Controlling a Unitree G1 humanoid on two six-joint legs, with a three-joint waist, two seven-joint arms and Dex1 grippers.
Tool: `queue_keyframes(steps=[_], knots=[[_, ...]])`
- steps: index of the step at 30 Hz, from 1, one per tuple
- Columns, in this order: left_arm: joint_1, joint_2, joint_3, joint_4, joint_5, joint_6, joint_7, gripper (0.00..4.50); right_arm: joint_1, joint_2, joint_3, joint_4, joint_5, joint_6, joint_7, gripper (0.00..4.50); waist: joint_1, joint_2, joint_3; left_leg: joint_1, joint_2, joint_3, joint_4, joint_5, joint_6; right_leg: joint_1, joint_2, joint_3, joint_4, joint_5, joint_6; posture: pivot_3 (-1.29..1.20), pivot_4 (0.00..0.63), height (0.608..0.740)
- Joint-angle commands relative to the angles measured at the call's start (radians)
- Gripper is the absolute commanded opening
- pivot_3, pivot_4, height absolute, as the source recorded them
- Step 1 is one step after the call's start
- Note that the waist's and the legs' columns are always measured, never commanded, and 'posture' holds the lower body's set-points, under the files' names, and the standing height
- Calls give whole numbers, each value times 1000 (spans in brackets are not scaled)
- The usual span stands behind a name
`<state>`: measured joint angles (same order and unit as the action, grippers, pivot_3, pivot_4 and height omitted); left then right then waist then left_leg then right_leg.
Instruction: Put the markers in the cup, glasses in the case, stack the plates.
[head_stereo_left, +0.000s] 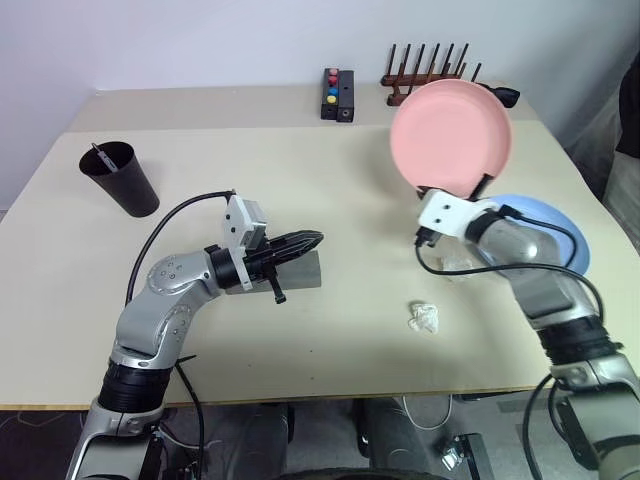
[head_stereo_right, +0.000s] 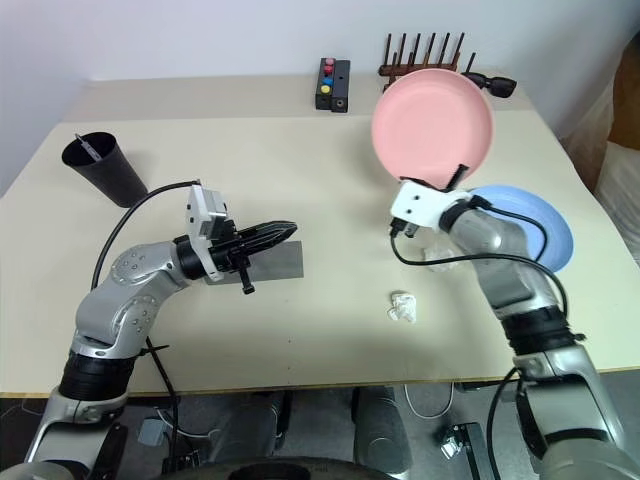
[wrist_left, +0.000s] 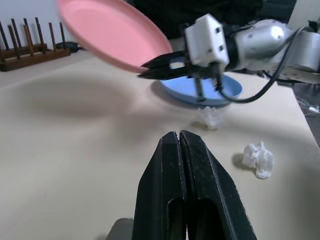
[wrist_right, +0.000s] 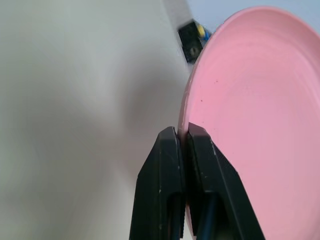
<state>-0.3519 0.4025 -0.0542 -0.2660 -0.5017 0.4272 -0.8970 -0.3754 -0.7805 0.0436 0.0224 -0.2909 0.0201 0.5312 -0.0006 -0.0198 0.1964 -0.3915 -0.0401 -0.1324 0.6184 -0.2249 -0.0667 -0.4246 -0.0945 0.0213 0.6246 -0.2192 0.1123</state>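
**Pink plate up, pinched by its rim**

Nearest: crumpled paper (head_stereo_left: 424, 318). Leftward, cup (head_stereo_left: 120, 178) with markers; left gripper (head_stereo_left: 300, 244) closed, empty, over case (head_stereo_left: 300, 272). Right gripper (head_stereo_left: 470, 195) clamping pink plate (head_stereo_left: 452, 135) edge above blue plate (head_stereo_left: 560, 235). Risk: slipping from thin grip, dropping off-centre.

both arms are silver-grey metal with chunky rounded joints, black cuffs lower down, a white boxy camera block at each wrist, looping black cables, and black two-finger grippers.
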Motion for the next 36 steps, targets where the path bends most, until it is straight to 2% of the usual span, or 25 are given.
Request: queue_keyframes(steps=[1, 7, 14, 15, 17, 21, 24, 29, 32, 36], knots=[[-28, -29, -39, -4, -29, -22, -43, 0, 153, -96, -191, -113, 75, 86, 71, 34, 10, 0, 0, 0, 0, 1, 0, 0, 0, 1, 0, 0, -1, 0, 0, 0, 150, 739], [-70, -73, -113, 60, -3, -44, -91, 0, 409, -134, -354, -218, 149, 139, 145, 34, -14, 2, -1, 2, 1, 5, 1, 0, 1, 4, 0, 2, -5, 0, -1, 0, 150, 739], [-95, -103, -139, 111, 10, -68, -113, 0, 463, -120, -378, -246, 174, 179, 147, 34, -13, 2, -1, 3, 1, 6, 1, -1, 1, 4, 0, 2, -5, 0, -1, 0, 150, 739], [-96, -106, -140, 115, 11, -71, -113, 0, 461, -115, -379, -247, 183, 187, 146, 492, -11, 2, -1, 3, 1, 6, 1, -1, 1, 4, 0, 2, -5, 0, -1, 0, 150, 739], [-95, -111, -141, 120, 14, -75, -113, 0, 459, -112, -380, -254, 196, 190, 150, 971, -10, 2, -1, 2, 1, 6, 2, -1, 1, 4, 0, 2, -6, 0, -1, 0, 150, 739], [-86, -113, -141, 122, 17, -83, -111, 0, 460, -127, -391, -261, 206, 171, 151, 2780, -10, 2, -1, 1, 1, 6, 4, -1, 1, 5, 0, 2, -6, 1, 0, 0, 150, 739], [-84, -116, -139, 124, 20, -89, -103, 0, 454, -128, -407, -280, 246, 162, 174, 2780, -10, 2, -1, 1, 1, 6, 4, -1, 1, 5, 0, 2, -6, 1, 0, 0, 150, 739], [-86, -119, -137, 129, 24, -96, -99, 0, 429, -83, -412, -388, 422, 246, 243, 2780, -12, 2, -1, 2, 1, 6, 4, -1, 2, 5, 0, 2, -6, 0, 1, 0, 150, 739], [-87, -123, -137, 131, 28, -96, -98, 0, 439, -62, -349, -432, 454, 293, 258, 2780, -10, 2, -1, 1, 1, 6, 4, -1, 2, 6, 0, 2, -6, 0, 1, 0, 150, 739], [-81, -124, -136, 125, 34, -95, -97, 0, 401, -9, -233, -368, 395, 282, 209, 2780, -10, 1, -1, 1, 1, 6, 5, -1, 2, 7, 0, 2, -7, 0, 1, 0, 150, 739]])
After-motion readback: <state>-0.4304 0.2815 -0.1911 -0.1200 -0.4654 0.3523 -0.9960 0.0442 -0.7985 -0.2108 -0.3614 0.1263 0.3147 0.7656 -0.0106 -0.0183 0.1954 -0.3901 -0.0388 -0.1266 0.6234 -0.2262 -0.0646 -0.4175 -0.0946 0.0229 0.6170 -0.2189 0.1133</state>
